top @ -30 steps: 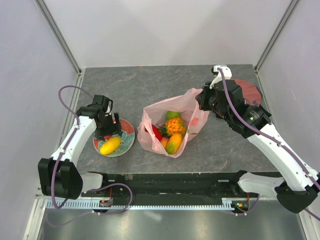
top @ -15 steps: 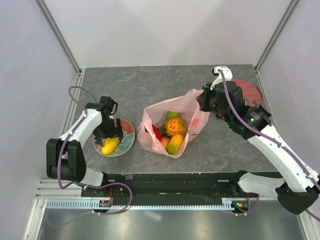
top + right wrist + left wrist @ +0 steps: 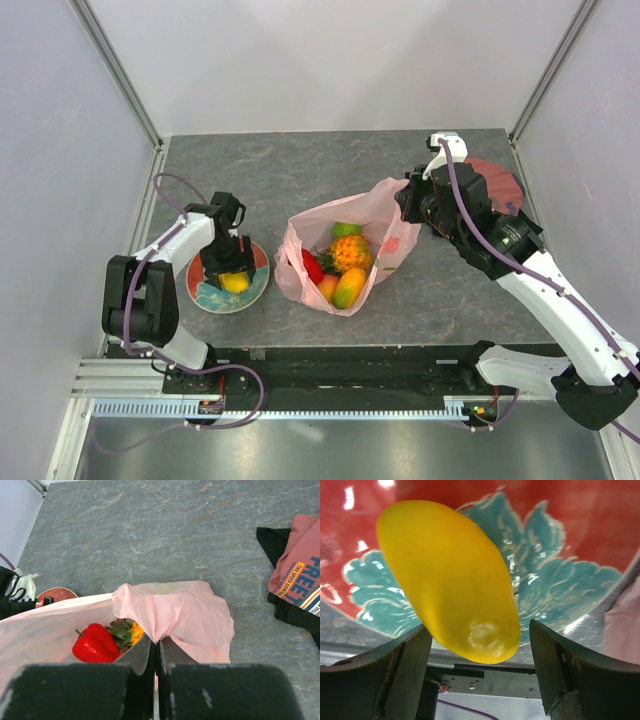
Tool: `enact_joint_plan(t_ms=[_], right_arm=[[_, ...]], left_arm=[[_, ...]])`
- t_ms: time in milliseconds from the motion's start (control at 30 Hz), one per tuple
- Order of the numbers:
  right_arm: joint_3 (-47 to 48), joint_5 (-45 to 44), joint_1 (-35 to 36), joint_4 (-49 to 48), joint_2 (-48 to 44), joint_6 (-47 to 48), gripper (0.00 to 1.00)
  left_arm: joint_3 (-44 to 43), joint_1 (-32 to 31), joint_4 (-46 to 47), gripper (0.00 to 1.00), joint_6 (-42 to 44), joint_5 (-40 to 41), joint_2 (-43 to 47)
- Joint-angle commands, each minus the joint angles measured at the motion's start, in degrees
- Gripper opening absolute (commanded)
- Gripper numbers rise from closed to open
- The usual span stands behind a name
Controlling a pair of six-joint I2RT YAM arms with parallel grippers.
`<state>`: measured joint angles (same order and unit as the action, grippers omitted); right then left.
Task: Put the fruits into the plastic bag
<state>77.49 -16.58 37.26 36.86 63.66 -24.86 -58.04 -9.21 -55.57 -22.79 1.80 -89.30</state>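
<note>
A yellow mango [image 3: 236,282] lies on the red floral plate [image 3: 205,292]. My left gripper [image 3: 229,266] is down over it, open, with the mango [image 3: 450,575] between the fingers [image 3: 405,670]; a gap shows on the right side. The pale-pink plastic bag [image 3: 385,215] lies open mid-table and holds a pineapple [image 3: 350,252], a red pepper [image 3: 312,266], a green fruit [image 3: 346,229], a peach [image 3: 328,287] and another yellow mango [image 3: 348,287]. My right gripper [image 3: 407,203] is shut on the bag's edge [image 3: 185,610], holding it up; the pepper [image 3: 95,642] shows below.
A folded dark-red printed T-shirt [image 3: 500,180] lies at the back right behind my right arm and shows in the right wrist view [image 3: 295,570]. Walls stand on three sides of the grey table. The plate's rim [image 3: 55,594] lies just left of the bag.
My left gripper has moved right and down onto the plate and now straddles the yellow mango, which has shifted a little toward the bag. My right gripper still holds the bag.
</note>
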Motion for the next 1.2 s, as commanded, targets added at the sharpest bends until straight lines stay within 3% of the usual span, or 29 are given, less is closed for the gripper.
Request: enact_joint_plan(t_ms=[0,600,800,967,1167], right_arm=[[0.3,-0.9,-0.2,-1.7,-1.0,-0.3,0.0],[0.6,-1.3,-0.3,-1.4,-1.4,-0.6,0.0],[0.6,-1.3,-0.2,-1.4,-1.0,-0.7,0.0],[0.7,-1.4,-0.2,-1.3,-1.0,-0.5,0.0],[0.8,-1.6,-0.2,-1.4,-0.9,-0.7,0.0]], left_arm=[[-1.6,-0.9,3.5,0.86,-3.1,1.4,-0.9],[4.2,3.2,17.0,0.88,-10.4,4.2,2.7],[4.9,4.1,18.9,0.8,-8.7,3.8,2.3],[6.1,4.2,19.4,0.66,-7.9,1.2,1.8],[6.9,4.2,20.2,0.55,-6.9,-1.4,8.4]])
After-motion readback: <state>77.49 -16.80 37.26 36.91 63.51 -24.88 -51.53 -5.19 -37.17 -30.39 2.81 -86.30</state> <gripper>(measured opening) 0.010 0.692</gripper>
